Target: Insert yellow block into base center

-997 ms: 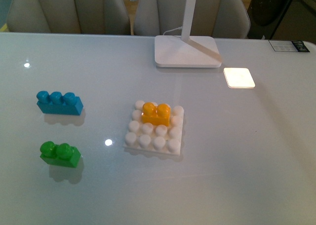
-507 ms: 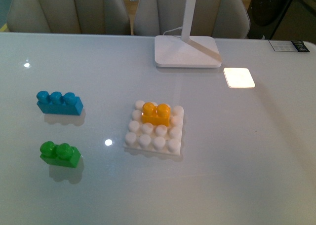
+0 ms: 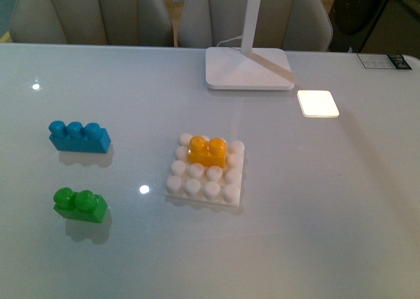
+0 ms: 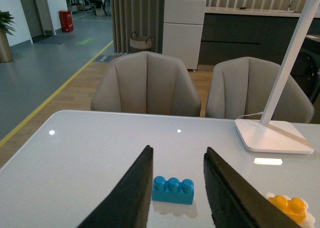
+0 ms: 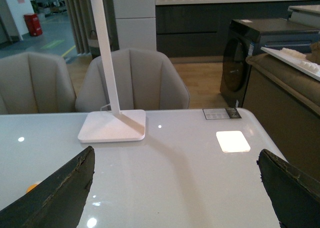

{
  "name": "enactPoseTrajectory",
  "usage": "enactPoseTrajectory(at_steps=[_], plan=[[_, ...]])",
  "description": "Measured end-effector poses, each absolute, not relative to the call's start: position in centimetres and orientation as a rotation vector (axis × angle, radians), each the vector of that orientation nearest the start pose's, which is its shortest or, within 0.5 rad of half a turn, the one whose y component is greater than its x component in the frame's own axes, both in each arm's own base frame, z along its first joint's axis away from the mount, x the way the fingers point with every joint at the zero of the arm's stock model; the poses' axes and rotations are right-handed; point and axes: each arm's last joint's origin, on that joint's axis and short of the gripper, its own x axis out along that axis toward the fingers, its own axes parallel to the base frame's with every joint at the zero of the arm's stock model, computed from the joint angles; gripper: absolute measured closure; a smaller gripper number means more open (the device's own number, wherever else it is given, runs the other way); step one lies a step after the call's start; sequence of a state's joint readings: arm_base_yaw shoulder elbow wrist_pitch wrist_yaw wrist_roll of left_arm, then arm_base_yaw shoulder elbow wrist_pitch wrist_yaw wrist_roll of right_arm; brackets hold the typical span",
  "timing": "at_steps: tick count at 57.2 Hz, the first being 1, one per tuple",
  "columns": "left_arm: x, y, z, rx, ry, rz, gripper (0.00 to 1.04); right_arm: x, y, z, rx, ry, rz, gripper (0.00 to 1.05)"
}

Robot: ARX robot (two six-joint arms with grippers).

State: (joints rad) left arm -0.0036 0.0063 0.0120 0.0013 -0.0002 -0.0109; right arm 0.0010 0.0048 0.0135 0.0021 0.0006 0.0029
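The yellow block [image 3: 208, 151] sits on the white studded base [image 3: 207, 179], on its far middle studs, in the front view. Neither gripper shows in the front view. In the left wrist view my left gripper [image 4: 177, 160] is open and empty; the blue three-stud brick [image 4: 173, 190] lies between its fingers further off, and the yellow block [image 4: 289, 208] shows at the lower right edge. In the right wrist view my right gripper [image 5: 177, 160] is wide open and empty above the bare table, and an orange sliver [image 5: 31, 187] of the block peeks past one finger.
A blue three-stud brick [image 3: 79, 137] and a green two-stud brick [image 3: 80, 204] lie left of the base. A white lamp foot [image 3: 249, 68] with its stem stands at the back. A bright light patch [image 3: 318, 103] lies right of it. Chairs stand behind the table.
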Motion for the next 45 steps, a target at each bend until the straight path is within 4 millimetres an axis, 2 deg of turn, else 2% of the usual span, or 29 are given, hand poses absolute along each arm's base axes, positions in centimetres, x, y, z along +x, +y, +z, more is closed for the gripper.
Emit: enactPoseTrajectory(at_steps=[5, 16, 45], plan=[[9.74, -0.03, 16.72, -0.011, -0.007, -0.003, 0.41, 9.72, 0.01, 16.80, 0.003, -0.011, 0.000, 0.09], [9.74, -0.03, 16.72, -0.011, -0.007, -0.003, 0.06, 9.72, 0.01, 16.80, 0.003, -0.011, 0.000, 0.09], [9.74, -0.03, 16.72, -0.009, -0.007, -0.003, 0.07, 9.72, 0.01, 16.80, 0.003, -0.011, 0.000, 0.09]])
